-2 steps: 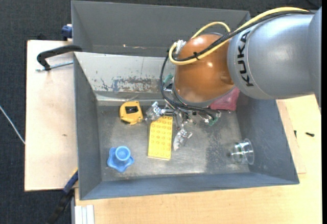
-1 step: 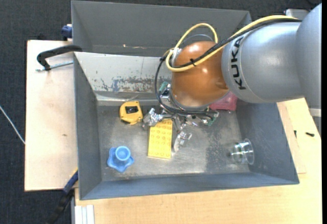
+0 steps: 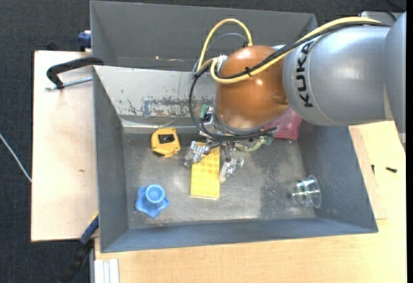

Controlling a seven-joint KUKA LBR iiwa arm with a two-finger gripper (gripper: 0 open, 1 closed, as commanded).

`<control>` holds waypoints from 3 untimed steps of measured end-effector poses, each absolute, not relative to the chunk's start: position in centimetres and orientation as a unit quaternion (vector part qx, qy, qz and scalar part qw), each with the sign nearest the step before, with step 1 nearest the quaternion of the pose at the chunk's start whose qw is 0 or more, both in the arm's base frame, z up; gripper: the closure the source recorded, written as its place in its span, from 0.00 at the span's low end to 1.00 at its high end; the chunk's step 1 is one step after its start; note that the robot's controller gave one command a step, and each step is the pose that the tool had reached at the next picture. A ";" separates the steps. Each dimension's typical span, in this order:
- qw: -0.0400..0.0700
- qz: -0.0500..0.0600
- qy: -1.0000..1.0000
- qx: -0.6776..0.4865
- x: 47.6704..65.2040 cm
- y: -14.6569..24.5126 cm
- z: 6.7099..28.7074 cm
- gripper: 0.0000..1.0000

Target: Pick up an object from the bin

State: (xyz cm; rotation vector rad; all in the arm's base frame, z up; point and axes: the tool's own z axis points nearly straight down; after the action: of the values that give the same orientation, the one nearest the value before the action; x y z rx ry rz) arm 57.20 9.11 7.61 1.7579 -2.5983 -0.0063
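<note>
Currently the claw [image 3: 212,159] is low over the middle of the bin [image 3: 110,165] floor, fingers spread astride one end of a flat yellow studded plate [image 3: 205,182]. The plate's long axis runs toward the camera-side wall, crosswise to the finger gap, so closing should pinch its width.

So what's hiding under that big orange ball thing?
Its metal fingers poke out below the orange cover, open on either side of the yellow studded plate. A pink thing peeks out on its right; the rest of it is hidden.
</note>
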 end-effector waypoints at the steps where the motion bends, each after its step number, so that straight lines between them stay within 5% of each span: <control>1: 0.002 -0.002 -0.828 0.560 57.2 9.1 7.6 1.00; 3: 0.001 -0.002 -0.828 0.561 57.0 9.1 9.4 1.00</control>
State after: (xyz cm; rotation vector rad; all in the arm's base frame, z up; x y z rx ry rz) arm 57.00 9.06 9.38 1.7598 -2.6001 -0.0077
